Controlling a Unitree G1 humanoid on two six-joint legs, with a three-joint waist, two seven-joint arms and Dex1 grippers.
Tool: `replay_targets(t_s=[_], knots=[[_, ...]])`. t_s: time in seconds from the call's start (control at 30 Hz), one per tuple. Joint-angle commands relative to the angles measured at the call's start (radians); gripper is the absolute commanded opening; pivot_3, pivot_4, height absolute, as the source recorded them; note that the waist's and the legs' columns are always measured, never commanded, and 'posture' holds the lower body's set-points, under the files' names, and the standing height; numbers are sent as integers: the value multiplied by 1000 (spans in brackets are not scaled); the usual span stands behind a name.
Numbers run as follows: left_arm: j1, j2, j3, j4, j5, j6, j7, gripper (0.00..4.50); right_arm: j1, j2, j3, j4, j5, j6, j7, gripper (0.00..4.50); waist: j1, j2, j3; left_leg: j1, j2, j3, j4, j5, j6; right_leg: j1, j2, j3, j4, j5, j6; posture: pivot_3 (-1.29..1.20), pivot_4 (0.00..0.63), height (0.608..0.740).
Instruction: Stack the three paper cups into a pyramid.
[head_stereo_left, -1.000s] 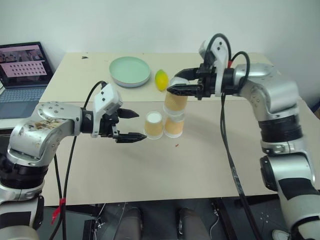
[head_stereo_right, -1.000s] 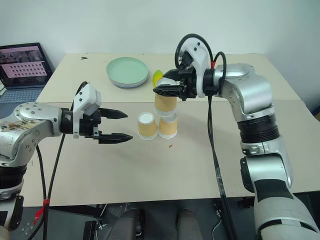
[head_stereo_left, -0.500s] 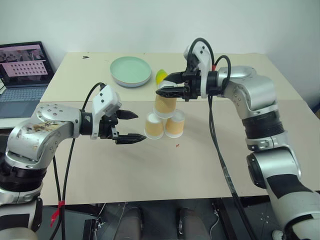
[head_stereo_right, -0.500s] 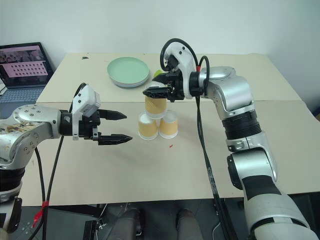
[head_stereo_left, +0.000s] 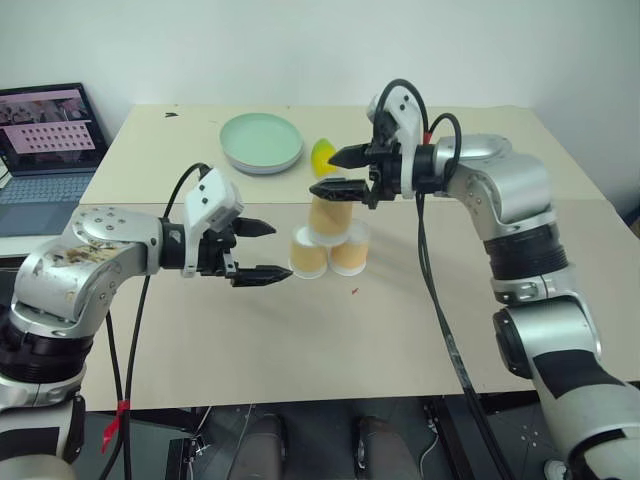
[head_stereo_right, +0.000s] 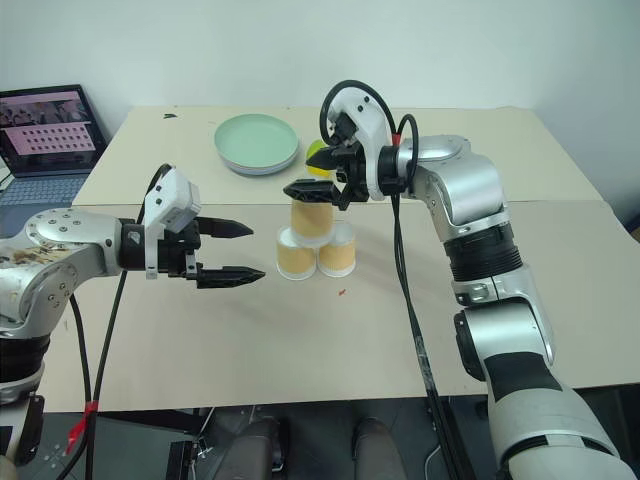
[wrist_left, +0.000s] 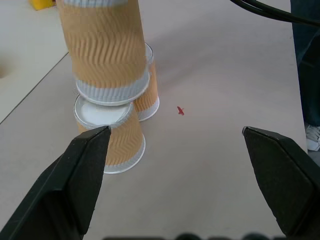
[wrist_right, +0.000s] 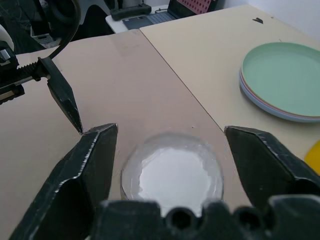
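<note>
Paper cups in a pyramid mid-table (head_stereo_left: 200, 340): two inverted cups, left one (head_stereo_left: 307, 251) and right one (head_stereo_left: 350, 249), touch side by side, and the third cup (head_stereo_left: 328, 215) sits on top across both. Nearest, the left pincer (head_stereo_left: 257, 250) hovers just left of the stack, fingers spread wide, empty. Above the top cup, the right pincer (head_stereo_left: 338, 173) is spread wide, gripping nothing. Farther back, a lemon (head_stereo_left: 321, 153) and a green plate (head_stereo_left: 261, 141).

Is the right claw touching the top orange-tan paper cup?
Apart. In the right wrist view the right claw stands open, with gaps between both fingers and the top orange-tan paper cup.
</note>
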Motion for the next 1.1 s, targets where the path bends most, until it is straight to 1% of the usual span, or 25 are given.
replay_targets(t_s=[0.03, 0.43, 0.6, 0.7, 0.77, 0.8, 0.87, 0.93, 1.0, 1.03, 1.1], knots=[[-25, 3, 19, -17, -5, -9, 9, 4500, -2, -3, -30, -42, 5, -2, -9, 4463, 0, 0, 0, 0, 0, 0, 0, 0, 0, 0, 0, 0, 0, 0, 0, 0, 150, 740], [-39, -9, 0, -6, 7, -15, 23, 4500, -9, -21, -38, -41, 4, 4, -13, 4463, 0, 0, 0, 0, 0, 0, 0, 0, 0, 0, 0, 0, 0, 0, 0, 0, 150, 740], [-37, -7, -2, -9, 3, -9, 12, 4500, -67, -31, -160, -68, 134, 162, -15, 4463, 1, 0, 0, 0, 0, 0, 0, 0, 0, 0, 0, 0, 0, 0, 0, 0, 150, 740], [-35, -7, 2, -10, -3, -8, 9, 4500, -127, -85, -250, -96, 214, 251, -8, 4463, 1, 2, 3, 0, 0, 0, 0, 0, 0, 0, 0, 0, 0, 0, 0, 0, 150, 740], [-34, -8, 7, -9, -6, -8, 10, 4500, -118, -143, -273, -129, 235, 257, 18, 4463, 6, 2, 3, 0, 0, 0, -1, 0, 0, 0, 0, 0, -1, 0, 0, 0, 150, 740], [-33, -11, 12, -9, -7, -12, 12, 4500, -90, -188, -269, -151, 228, 237, 41, 4463, 7, 2, 3, 0, 0, -1, -1, 0, 0, 0, 0, -1, -1, 0, 0, 0, 150, 740], [-35, -24, 34, -6, -23, -8, 24, 4500, 11, -304, -268, -192, 196, 165, 107, 4463, 13, 1, 3, 0, -1, -1, -1, 0, 0, 1, -1, -1, -2, 0, 0, 0, 150, 740], [-37, -35, 64, -3, -30, -7, 45, 4500, 169, -438, -293, -206, 142, 44, 170, 4463, 21, -1, 3, 0, -1, -1, -1, 0, 0, 2, -1, -2, -4, 0, 0, 0, 150, 740], [-29, -33, 96, -10, -36, -15, 56, 4500, 311, -527, -368, -202, 135, -20, 196, 4463, 27, -1, 3, -1, -2, -1, 0, 0, 0, 3, -1, -1, -5, -1, 1, 0, 150, 740], [-17, -27, 110, -18, -43, -6, 62, 4500, 383, -555, -430, -216, 154, -20, 201, 4463, 25, 0, 4, -1, -2, 0, 0, 0, 0, 2, -2, -1, -5, 0, 1, 0, 150, 740], [6, -27, 138, -31, -55, 2, 81, 4500, 494, -574, -536, -252, 194, -9, 191, 4463, 19, 3, 6, -2, -2, 1, 0, 0, 0, 0, -2, 1, -4, 0, 1, 0, 150, 740]])
